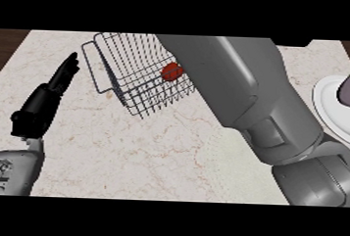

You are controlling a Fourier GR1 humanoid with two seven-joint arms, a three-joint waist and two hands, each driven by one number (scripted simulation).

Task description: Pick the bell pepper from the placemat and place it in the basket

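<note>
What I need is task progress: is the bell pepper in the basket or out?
Apparently in: the red bell pepper shows inside the wire basket; whether it's held, cannot tell.

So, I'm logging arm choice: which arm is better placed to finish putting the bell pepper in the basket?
Right, probably. Its forearm stretches over the basket, the bell pepper showing beside it; its hand is hidden. The left hand rests open at the counter's left.

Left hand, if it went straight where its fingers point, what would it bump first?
Probably the basket, at its left corner, though the left hand might slip just past it; depth is unclear.
</note>
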